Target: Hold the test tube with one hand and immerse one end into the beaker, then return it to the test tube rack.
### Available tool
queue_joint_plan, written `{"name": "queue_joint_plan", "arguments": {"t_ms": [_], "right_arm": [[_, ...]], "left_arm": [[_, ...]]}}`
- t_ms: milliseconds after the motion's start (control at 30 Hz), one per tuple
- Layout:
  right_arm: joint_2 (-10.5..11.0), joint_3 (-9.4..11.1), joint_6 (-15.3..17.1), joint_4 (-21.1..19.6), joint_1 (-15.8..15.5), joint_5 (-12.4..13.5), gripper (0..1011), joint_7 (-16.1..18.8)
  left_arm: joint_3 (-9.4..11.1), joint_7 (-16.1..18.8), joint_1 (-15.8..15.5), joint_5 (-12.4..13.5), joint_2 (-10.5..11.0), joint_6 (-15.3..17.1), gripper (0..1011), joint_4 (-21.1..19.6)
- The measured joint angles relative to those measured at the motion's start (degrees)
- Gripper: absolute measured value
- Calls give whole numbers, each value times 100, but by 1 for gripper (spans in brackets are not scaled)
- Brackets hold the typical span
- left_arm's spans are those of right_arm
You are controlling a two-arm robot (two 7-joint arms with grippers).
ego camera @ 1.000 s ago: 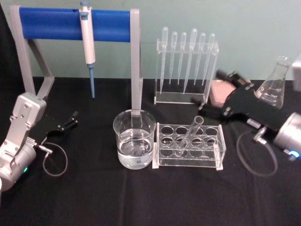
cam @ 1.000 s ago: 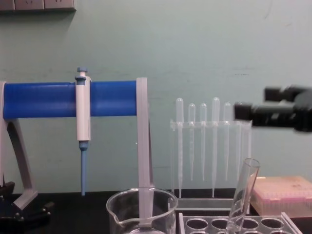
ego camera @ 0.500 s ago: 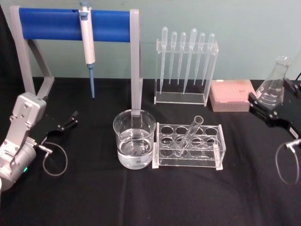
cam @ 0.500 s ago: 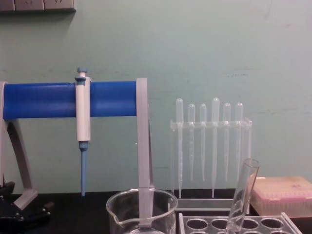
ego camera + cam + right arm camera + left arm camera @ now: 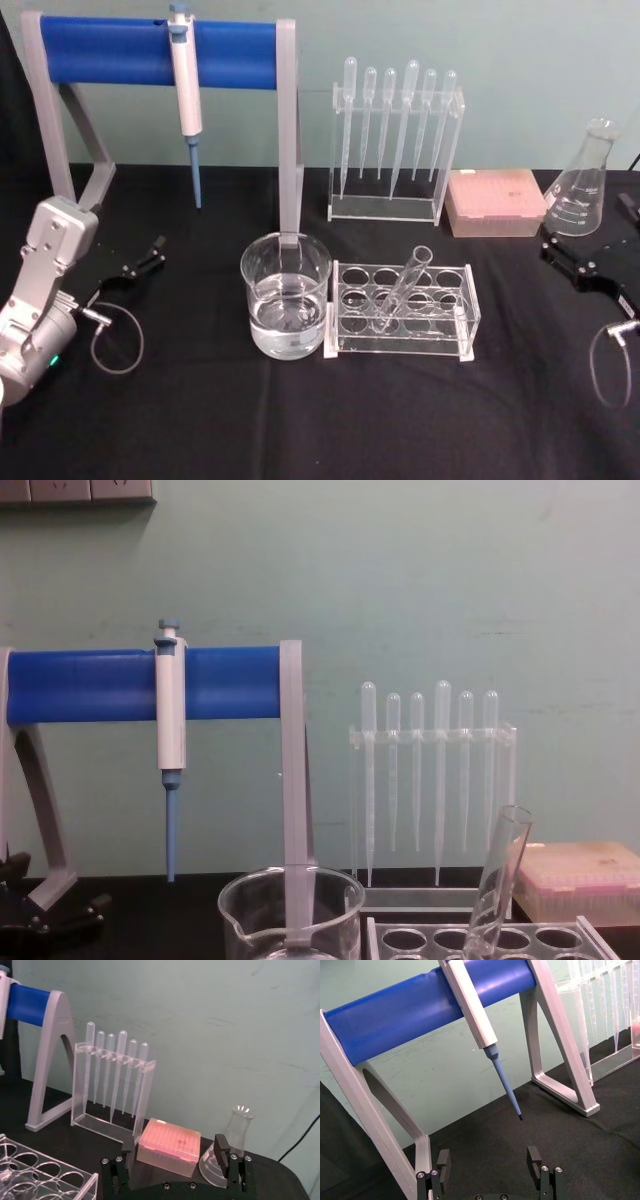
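Glass tube (image 5: 404, 289) leans in its rack (image 5: 402, 310) beside the beaker (image 5: 286, 296); my right gripper (image 5: 578, 265) and left gripper (image 5: 140, 264) sit released, holding nothing.

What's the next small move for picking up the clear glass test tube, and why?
Probably bring the open right gripper toward the upper end of the clear glass test tube: it leans ungripped in the clear holed rack, and that gripper sits empty on the nearer, right side.

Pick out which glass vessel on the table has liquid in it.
The beaker, left of the clear rack, holds clear liquid. The test tube leaning in that rack and the flask at far right look empty.
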Motion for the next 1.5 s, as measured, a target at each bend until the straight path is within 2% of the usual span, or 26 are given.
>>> {"name": "queue_joint_plan", "arguments": {"t_ms": [1500], "right_arm": [[24, -1, 44, -41, 3, -10, 1002, -48]], "left_arm": [[0, 0, 0, 0, 0, 0, 1000, 0]]}}
